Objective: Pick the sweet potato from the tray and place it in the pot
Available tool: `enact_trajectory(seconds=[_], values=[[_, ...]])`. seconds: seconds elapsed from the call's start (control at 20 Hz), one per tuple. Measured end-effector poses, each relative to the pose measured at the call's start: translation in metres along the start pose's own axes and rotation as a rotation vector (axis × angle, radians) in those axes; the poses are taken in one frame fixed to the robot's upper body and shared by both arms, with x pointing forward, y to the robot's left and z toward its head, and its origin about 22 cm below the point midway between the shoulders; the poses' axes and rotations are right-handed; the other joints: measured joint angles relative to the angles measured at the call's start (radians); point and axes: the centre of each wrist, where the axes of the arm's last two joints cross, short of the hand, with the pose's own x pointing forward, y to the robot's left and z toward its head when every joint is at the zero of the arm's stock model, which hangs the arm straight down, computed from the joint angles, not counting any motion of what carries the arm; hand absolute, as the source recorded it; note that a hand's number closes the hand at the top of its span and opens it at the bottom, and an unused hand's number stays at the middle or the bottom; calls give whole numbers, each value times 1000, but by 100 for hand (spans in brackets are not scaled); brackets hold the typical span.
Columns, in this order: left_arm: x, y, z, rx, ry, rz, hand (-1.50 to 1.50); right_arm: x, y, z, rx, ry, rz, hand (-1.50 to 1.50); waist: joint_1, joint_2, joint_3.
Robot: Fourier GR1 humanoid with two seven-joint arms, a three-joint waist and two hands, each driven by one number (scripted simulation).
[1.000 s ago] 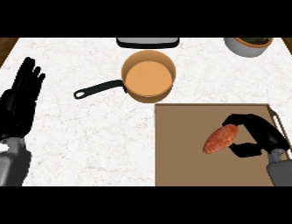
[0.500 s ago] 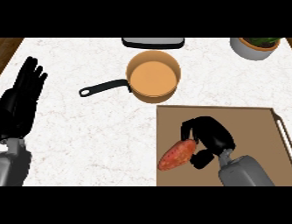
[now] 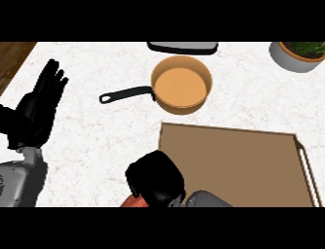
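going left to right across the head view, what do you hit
left hand → pot → tray → potted plant. Left out: the right hand and sweet potato, which overlap the pot's span.

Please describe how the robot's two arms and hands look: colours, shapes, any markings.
Both hands are black, with slim jointed fingers and a thumb. The left hand sits on a grey, rounded forearm that bears a small dark round marking. Of the right hand mostly a glossy black back shows, above a grey rounded forearm. No cables show.
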Motion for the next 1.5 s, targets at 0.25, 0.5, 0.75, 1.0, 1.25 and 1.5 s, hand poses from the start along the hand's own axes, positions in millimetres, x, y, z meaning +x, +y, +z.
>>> enact_trajectory(seconds=[0.25,0.5,0.75,1.0,1.25,1.5], values=[[-1,3,-2,14,7,-4,0,38,-17,13,-211,-3,-72,150,-13,-6,1],[-3,6,-3,30,13,-2,0,64,-48,24,-492,5,-148,150,-32,-11,1],[-3,11,-2,46,13,-14,0,85,-84,27,-712,-8,-161,150,-45,-12,1],[-3,10,-2,59,12,-12,0,96,-110,18,-820,13,-133,150,-55,-8,1],[-3,17,-1,70,4,-12,0,91,-136,3,-867,57,-191,150,-61,-3,2],[-4,24,3,77,3,-11,0,69,-154,-19,-883,127,-274,150,-71,1,2]])
